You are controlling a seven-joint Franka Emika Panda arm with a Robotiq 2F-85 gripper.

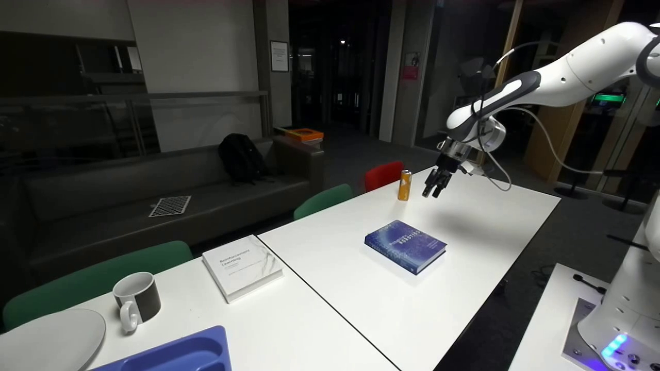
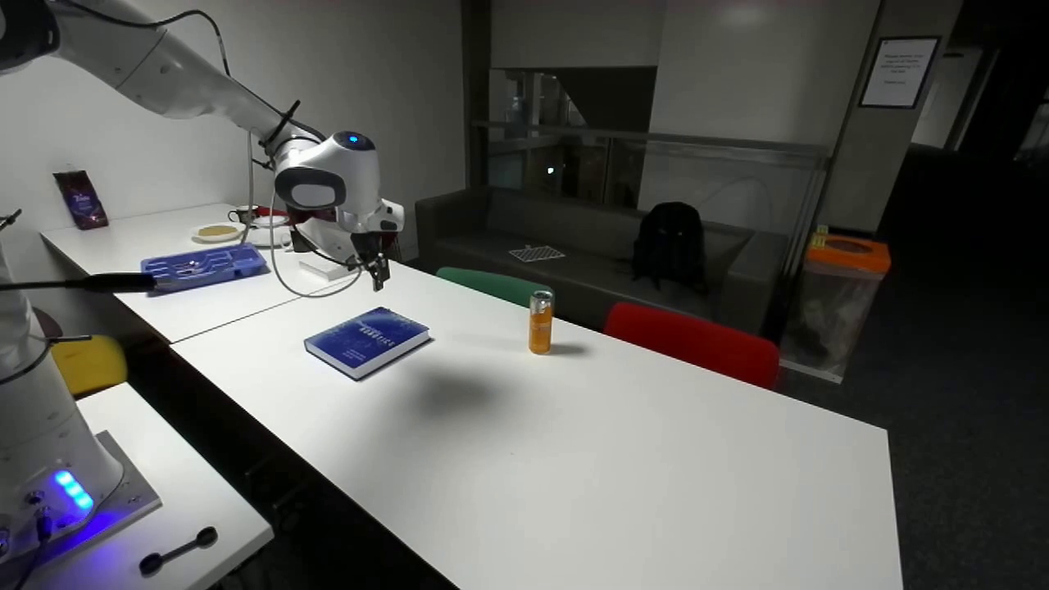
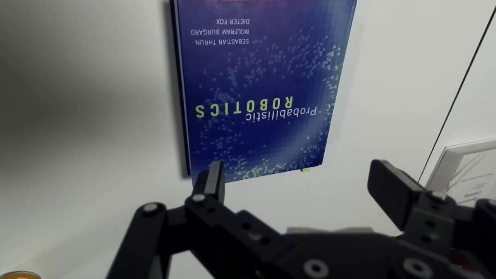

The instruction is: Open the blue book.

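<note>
The blue book (image 1: 405, 246) lies flat and closed on the white table, with "Probabilistic Robotics" on its cover. It shows the same way in an exterior view (image 2: 366, 340). In the wrist view the blue book (image 3: 263, 85) fills the upper middle, its lettering upside down. A small green tab sticks out at its near edge. My gripper (image 1: 431, 194) is above the table, apart from the book; it also shows in an exterior view (image 2: 379, 283). In the wrist view my gripper's fingers (image 3: 297, 170) are wide apart with nothing between them. The left finger overlaps the book's near corner in that view.
An orange can (image 1: 405, 186) stands near the table's far edge, also in an exterior view (image 2: 540, 322). A white book (image 1: 243, 267) lies beyond the table seam. A mug (image 1: 144, 304), a plate (image 1: 51, 337) and a blue tray (image 2: 203, 266) are farther along.
</note>
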